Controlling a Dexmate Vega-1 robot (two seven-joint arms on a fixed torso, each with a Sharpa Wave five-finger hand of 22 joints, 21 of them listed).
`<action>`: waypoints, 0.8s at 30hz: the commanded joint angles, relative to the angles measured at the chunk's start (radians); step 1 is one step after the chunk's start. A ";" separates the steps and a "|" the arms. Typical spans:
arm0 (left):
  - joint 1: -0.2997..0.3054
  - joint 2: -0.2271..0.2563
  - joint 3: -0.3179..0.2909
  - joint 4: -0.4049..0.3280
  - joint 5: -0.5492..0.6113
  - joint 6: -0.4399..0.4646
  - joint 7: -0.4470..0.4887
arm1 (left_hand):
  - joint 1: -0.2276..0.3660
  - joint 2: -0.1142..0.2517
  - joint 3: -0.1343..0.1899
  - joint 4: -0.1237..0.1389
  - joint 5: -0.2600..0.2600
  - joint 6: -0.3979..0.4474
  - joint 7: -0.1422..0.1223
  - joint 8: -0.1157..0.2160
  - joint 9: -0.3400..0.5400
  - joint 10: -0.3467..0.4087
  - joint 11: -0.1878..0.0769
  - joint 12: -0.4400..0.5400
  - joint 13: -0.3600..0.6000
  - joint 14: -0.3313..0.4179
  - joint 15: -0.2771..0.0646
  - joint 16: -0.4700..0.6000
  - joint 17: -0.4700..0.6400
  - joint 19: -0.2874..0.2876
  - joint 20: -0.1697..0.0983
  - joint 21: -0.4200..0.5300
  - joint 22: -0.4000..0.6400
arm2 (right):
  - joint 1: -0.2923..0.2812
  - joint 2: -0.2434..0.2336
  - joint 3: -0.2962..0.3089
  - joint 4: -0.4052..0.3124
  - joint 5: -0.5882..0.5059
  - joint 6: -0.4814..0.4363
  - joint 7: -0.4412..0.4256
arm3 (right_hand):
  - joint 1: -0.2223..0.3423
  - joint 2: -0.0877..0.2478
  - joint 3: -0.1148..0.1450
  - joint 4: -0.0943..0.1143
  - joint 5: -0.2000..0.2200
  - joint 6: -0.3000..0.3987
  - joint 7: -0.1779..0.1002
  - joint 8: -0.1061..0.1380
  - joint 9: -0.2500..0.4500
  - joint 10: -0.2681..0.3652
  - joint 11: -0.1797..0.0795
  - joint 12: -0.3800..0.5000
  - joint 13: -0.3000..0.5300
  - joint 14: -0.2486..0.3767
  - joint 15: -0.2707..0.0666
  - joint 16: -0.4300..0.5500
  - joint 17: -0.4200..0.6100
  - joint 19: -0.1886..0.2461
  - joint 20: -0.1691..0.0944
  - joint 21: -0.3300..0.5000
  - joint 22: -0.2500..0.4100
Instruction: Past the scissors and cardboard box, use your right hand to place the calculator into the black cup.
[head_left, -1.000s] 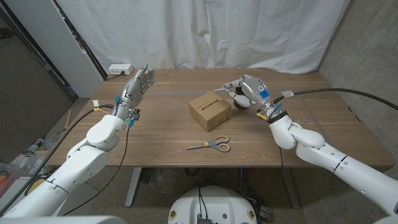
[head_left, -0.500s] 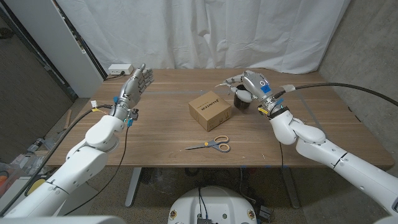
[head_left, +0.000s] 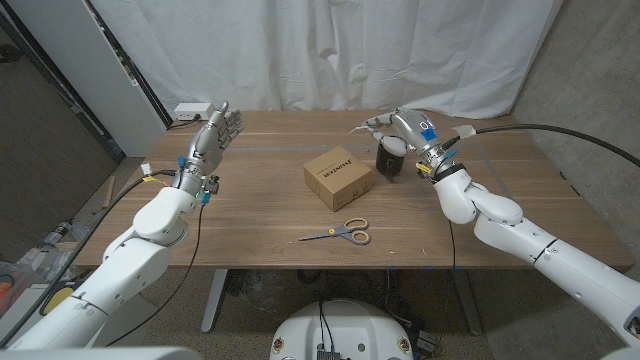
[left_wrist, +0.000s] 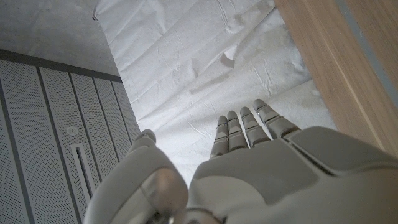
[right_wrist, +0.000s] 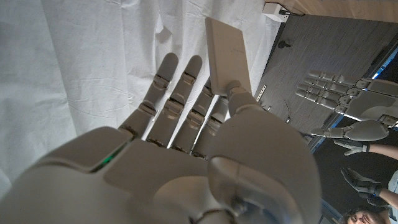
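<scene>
Head view: my right hand (head_left: 405, 128) is raised just above the black cup (head_left: 389, 160), past the cardboard box (head_left: 339, 177) and the scissors (head_left: 337, 234) on the wooden table (head_left: 250, 200). The calculator is too small for me to make out here. My left hand (head_left: 209, 141) is lifted over the table's left side, fingers straight and holding nothing.

Left wrist view: I see the left hand's fingers (left_wrist: 249, 127) extended together against a white curtain (left_wrist: 186, 68), nothing in them.

Right wrist view: I see the calculator (right_wrist: 227, 56) pinched between the thumb and fingers (right_wrist: 180, 93) of the right hand, standing out past the fingertips.
</scene>
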 joint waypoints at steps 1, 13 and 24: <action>0.003 -0.018 -0.004 0.024 -0.004 -0.016 -0.004 | 0.012 0.003 -0.002 -0.001 -0.003 0.007 0.000 0.000 0.001 0.002 -0.001 0.000 0.003 0.005 0.000 0.001 0.005 0.001 0.000 0.000 0.005 | 0.009 0.002 0.017 -0.006 0.048 -0.048 0.069 | -0.002 0.008 0.008 -0.001 0.002 0.057 -0.034 0.009 0.111 0.002 -0.003 0.002 0.002 0.014 -0.076 0.006 0.003 0.016 -0.144 -0.005 0.000; -0.028 -0.011 0.011 0.044 -0.007 -0.010 -0.027 | 0.013 0.004 -0.004 -0.001 -0.003 0.008 0.001 0.000 0.001 0.003 -0.003 0.000 0.003 0.005 0.001 0.001 0.005 0.001 0.000 0.000 0.005 | 0.007 -0.006 0.020 -0.004 0.059 -0.082 0.087 | -0.001 0.009 0.014 -0.003 0.001 0.059 -0.033 0.008 0.114 0.006 -0.004 0.003 0.003 0.029 -0.078 0.010 0.008 0.027 -0.144 -0.007 0.000; -0.059 -0.007 0.032 0.060 -0.010 -0.007 -0.043 | 0.014 0.005 -0.006 -0.001 -0.003 0.008 0.002 0.000 0.001 0.001 0.001 -0.001 0.003 0.005 -0.001 0.001 0.005 0.000 0.000 0.000 0.005 | -0.020 -0.022 0.049 -0.033 0.087 -0.143 0.102 | -0.001 0.008 0.016 -0.004 0.000 0.057 -0.033 0.005 0.115 0.006 -0.003 0.003 0.003 0.036 -0.079 0.011 0.012 0.032 -0.144 -0.009 0.000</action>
